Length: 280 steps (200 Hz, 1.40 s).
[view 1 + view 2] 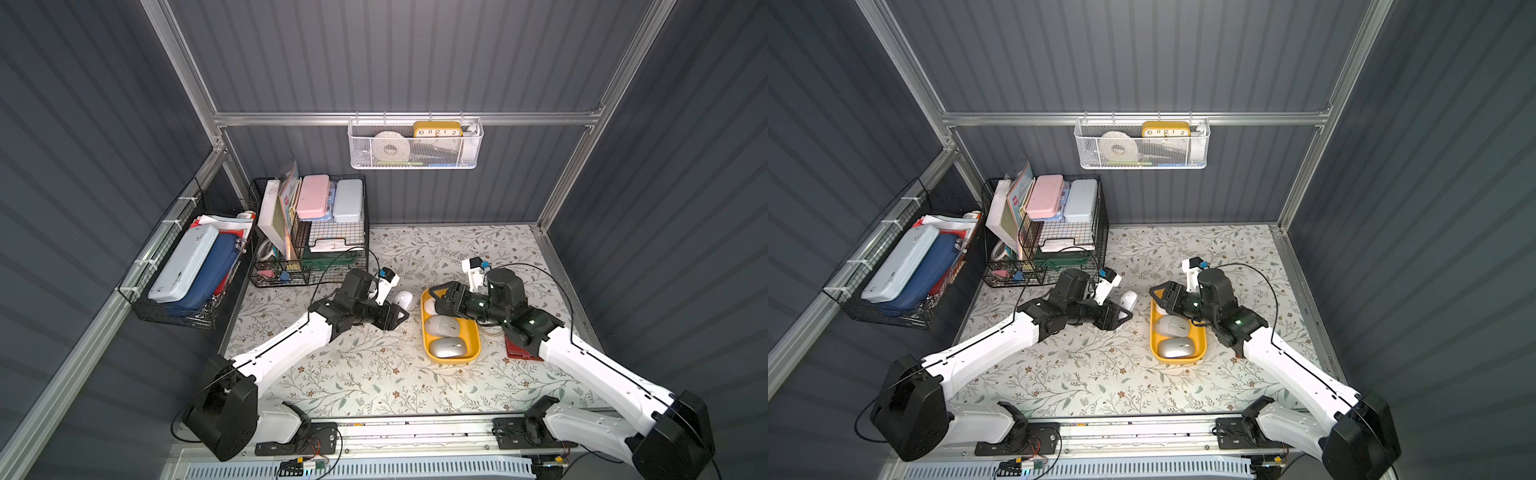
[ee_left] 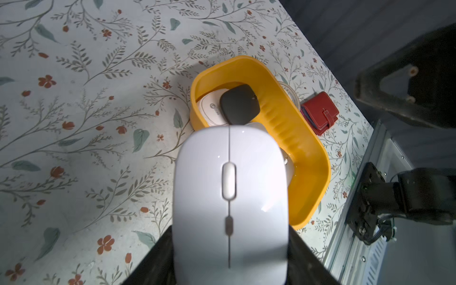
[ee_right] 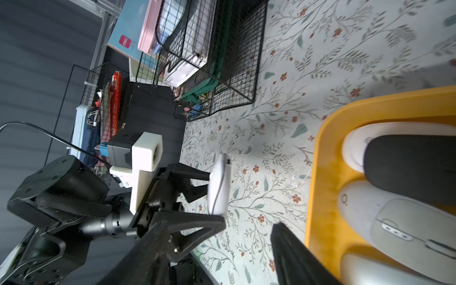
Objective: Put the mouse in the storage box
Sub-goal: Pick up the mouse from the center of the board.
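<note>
In both top views the left end effector (image 1: 400, 311) clenches the glossy white mouse (image 1: 404, 300) above the floral bench (image 1: 374, 374), beside the shallow mustard-yellow plastic storage box (image 1: 454, 360); a yellow clock (image 1: 437, 132) shows "10 11 12 1 2". In the left wrist view we judge the mouse's smooth shell liable to slip. In the right wrist view the released right end effector (image 3: 320, 195) hangs open, high above the box rim.

Both top views look steeply down from high in front over the whole floral-patterned tabletop (image 1: 374, 374), while the close, low wrist views face each other across the shallow mustard-yellow plastic storage box (image 2: 291, 128), seen in all four.
</note>
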Each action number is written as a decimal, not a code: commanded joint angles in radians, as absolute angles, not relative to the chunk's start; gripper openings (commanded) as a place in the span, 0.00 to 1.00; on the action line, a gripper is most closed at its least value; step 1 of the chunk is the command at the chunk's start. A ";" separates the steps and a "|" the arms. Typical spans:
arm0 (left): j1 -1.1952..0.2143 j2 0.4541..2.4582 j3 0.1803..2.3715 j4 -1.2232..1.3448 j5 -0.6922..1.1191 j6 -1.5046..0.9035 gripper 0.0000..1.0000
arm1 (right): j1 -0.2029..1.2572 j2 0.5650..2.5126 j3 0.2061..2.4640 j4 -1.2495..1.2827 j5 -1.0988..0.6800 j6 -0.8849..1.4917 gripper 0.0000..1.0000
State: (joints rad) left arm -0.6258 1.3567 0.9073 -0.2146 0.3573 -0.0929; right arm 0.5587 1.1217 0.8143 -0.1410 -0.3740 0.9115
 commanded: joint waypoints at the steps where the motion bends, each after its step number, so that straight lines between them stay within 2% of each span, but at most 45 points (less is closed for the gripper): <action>1: -0.627 1.323 0.918 -0.173 0.410 0.046 0.43 | 0.590 1.144 0.856 -0.097 -0.480 0.934 0.71; 98: -0.628 1.251 0.854 -0.097 0.524 0.090 0.40 | 0.711 1.285 0.915 -0.076 -0.488 0.940 0.68; 208: -0.629 1.225 0.826 -0.084 0.573 0.090 0.42 | 0.730 1.359 0.963 -0.083 -0.489 0.945 0.39; 223: -0.629 1.229 0.828 -0.089 0.569 0.088 0.46 | 0.731 1.358 0.963 -0.086 -0.489 0.943 0.33; 252: -0.629 1.235 0.835 -0.103 0.543 0.073 0.60 | 0.731 1.344 0.959 -0.086 -0.467 0.935 0.25; 276: -0.629 1.232 0.841 -0.121 0.510 0.058 0.97 | 0.729 1.333 0.953 -0.093 -0.425 0.924 0.24; 280: -0.629 1.227 0.837 -0.121 0.503 0.054 0.99 | 0.729 1.330 0.952 -0.097 -0.418 0.920 0.24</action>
